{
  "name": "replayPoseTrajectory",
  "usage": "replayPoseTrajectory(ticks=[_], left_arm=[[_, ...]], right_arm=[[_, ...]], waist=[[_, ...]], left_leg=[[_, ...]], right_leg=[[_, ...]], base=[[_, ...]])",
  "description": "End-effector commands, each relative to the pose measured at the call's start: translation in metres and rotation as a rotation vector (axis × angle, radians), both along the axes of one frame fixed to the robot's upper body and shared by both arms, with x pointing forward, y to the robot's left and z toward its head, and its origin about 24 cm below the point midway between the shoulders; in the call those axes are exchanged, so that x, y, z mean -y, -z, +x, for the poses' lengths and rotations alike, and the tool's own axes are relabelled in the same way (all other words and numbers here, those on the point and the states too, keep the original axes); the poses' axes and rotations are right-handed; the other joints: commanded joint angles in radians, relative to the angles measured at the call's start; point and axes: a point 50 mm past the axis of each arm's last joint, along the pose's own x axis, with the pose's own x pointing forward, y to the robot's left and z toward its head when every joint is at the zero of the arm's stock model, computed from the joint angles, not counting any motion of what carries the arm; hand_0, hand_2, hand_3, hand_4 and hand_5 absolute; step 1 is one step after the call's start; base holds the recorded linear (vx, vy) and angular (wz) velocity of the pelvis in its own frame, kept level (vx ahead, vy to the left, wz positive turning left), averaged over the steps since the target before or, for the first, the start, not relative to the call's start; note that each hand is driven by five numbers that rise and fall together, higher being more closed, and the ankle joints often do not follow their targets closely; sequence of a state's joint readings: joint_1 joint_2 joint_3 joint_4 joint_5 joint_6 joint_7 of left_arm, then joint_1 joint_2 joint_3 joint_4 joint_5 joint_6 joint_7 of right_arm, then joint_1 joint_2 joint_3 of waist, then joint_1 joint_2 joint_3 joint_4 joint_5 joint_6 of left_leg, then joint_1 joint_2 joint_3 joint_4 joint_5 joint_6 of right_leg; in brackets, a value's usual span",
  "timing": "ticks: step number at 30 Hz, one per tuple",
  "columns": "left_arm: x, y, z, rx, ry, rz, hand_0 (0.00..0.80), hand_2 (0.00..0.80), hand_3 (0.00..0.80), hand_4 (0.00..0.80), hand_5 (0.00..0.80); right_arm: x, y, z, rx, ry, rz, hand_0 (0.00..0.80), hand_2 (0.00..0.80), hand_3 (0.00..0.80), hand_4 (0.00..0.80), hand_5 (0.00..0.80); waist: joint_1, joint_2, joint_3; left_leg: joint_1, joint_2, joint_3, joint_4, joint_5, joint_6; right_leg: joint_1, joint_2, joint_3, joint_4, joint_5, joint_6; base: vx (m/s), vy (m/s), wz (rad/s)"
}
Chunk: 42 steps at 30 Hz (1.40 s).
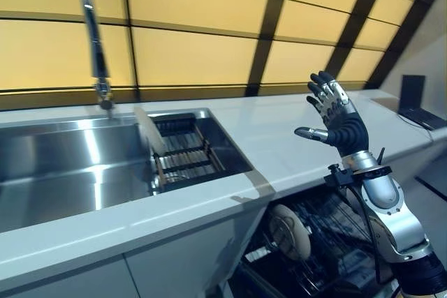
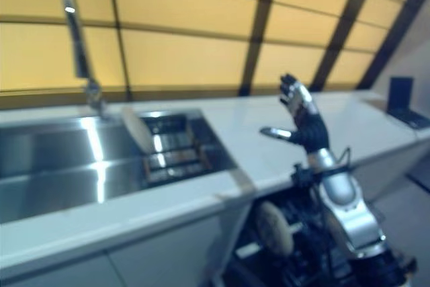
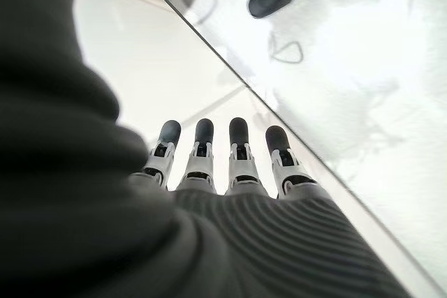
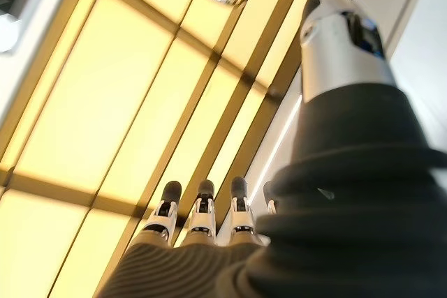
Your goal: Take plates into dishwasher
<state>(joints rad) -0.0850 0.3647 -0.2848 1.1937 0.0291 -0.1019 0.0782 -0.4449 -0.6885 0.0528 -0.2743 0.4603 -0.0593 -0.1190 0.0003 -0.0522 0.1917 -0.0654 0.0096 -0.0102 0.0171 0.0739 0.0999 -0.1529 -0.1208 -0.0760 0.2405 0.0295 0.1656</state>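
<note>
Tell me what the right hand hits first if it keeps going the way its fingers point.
Probably the yellow panelled wall: the right hand, open and empty, is raised above the white counter, fingers aimed up and back at it. Nothing shows between, though depth is unclear.

White counter (image 1: 293, 144), steel sink (image 1: 63, 165), yellow dark-striped wall (image 1: 209, 33).

We find no readable text, label, number or sign in any view. The faucet (image 1: 94, 43), the sink (image 1: 63, 165), the countertop (image 1: 293, 137) and the yellow wall panels (image 1: 202, 54) carry no print that we can make out, and neither does the laptop (image 1: 417, 102) at the far end.
</note>
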Motion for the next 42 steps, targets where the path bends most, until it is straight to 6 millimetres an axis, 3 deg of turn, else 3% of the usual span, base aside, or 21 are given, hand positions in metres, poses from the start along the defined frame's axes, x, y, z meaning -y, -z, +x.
replayPoseTrajectory(ticks=[1,4,7,12,18,24,25,27,35,42], left_arm=[[0.003,-0.004,0.010,0.024,0.065,0.017,0.000,0.000,0.000,0.000,0.000],[0.002,-0.004,0.009,0.025,0.047,0.014,0.000,0.000,0.000,0.000,0.000],[-0.004,-0.005,0.006,0.032,0.014,0.020,0.000,0.000,0.000,0.000,0.000],[-0.008,-0.002,-0.007,0.025,-0.041,-0.009,0.000,0.000,0.000,0.000,0.000],[0.000,0.002,-0.013,0.034,-0.065,-0.034,0.000,0.000,0.000,0.000,0.000],[0.003,0.002,-0.013,0.044,-0.068,-0.040,0.000,0.000,0.000,0.000,0.000],[0.004,0.001,-0.012,0.047,-0.065,-0.042,0.000,0.000,0.000,0.000,0.000],[0.005,0.001,-0.011,0.050,-0.059,-0.046,0.000,0.000,0.000,0.000,0.000],[0.005,0.002,-0.014,0.036,-0.042,-0.038,0.000,0.000,0.000,0.000,0.000],[0.000,-0.001,-0.012,0.035,-0.015,-0.027,0.000,0.000,0.000,0.000,0.000]], right_arm=[[0.006,-0.028,0.009,0.063,0.093,-0.024,0.000,0.000,0.000,0.000,0.000],[0.006,-0.030,0.012,0.038,0.111,-0.057,0.000,0.000,0.000,0.000,0.000],[0.007,-0.030,0.016,0.023,0.112,-0.077,0.000,0.000,0.000,0.000,0.000],[0.003,-0.035,0.029,0.027,0.165,-0.231,0.000,0.000,0.000,0.000,0.000],[0.002,-0.052,0.033,0.047,0.218,-0.457,0.000,0.000,0.000,0.000,0.000],[-0.005,-0.060,0.033,0.085,0.246,-0.673,0.000,0.000,0.000,0.000,0.000],[-0.005,-0.066,0.032,0.128,0.297,-0.825,0.000,0.000,0.000,0.000,0.000],[-0.003,-0.070,0.033,0.152,0.350,-0.920,0.000,0.000,0.000,0.000,0.000],[-0.005,-0.084,0.039,0.353,0.574,-1.366,0.000,0.000,0.000,0.000,0.000],[-0.014,-0.084,0.043,0.497,0.600,-1.681,0.000,0.000,0.000,0.000,0.000]], waist=[[-0.026,-0.027,-0.031],[-0.028,-0.022,-0.027],[-0.012,-0.032,-0.040],[0.041,-0.040,-0.087],[0.075,-0.047,-0.110],[0.091,-0.045,-0.118],[0.096,-0.047,-0.122],[0.098,-0.049,-0.124],[0.123,-0.067,-0.120],[0.144,-0.080,-0.118]], left_leg=[[0.175,-0.061,-0.077,-0.104,-0.107,-0.038],[0.188,-0.074,-0.135,-0.104,-0.102,-0.036],[0.176,-0.077,-0.155,-0.104,-0.099,-0.040],[0.150,-0.037,-0.105,-0.104,-0.089,-0.088],[0.132,0.006,-0.034,-0.104,-0.079,-0.129],[0.118,0.020,-0.034,-0.104,-0.061,-0.146],[0.109,0.026,-0.036,-0.104,-0.050,-0.153],[0.104,0.030,-0.037,-0.104,-0.044,-0.157],[0.110,0.034,-0.043,-0.104,-0.036,-0.158],[0.110,0.038,-0.055,-0.104,-0.031,-0.162]], right_leg=[[-0.080,0.060,0.048,-0.150,0.157,-0.028],[-0.089,0.080,0.068,-0.151,0.160,-0.033],[-0.012,0.075,0.079,-0.195,0.136,-0.044],[0.157,0.059,0.021,-0.309,0.078,-0.068],[0.199,0.052,-0.050,-0.328,0.036,-0.080],[0.209,0.056,-0.081,-0.328,0.026,-0.087],[0.215,0.058,-0.093,-0.328,0.021,-0.090],[0.219,0.058,-0.101,-0.328,0.017,-0.092],[0.242,0.060,-0.142,-0.328,0.004,-0.100],[0.257,0.064,-0.160,-0.328,-0.005,-0.101]], base=[[0.255,-0.061,1.10],[0.190,-0.124,1.06],[0.084,-0.219,0.94],[0.057,-0.176,0.87],[0.011,-0.088,0.18],[0.013,-0.040,0.09],[0.033,-0.022,0.09],[0.038,-0.017,0.13],[0.024,-0.020,0.08],[0.013,-0.013,0.04]])
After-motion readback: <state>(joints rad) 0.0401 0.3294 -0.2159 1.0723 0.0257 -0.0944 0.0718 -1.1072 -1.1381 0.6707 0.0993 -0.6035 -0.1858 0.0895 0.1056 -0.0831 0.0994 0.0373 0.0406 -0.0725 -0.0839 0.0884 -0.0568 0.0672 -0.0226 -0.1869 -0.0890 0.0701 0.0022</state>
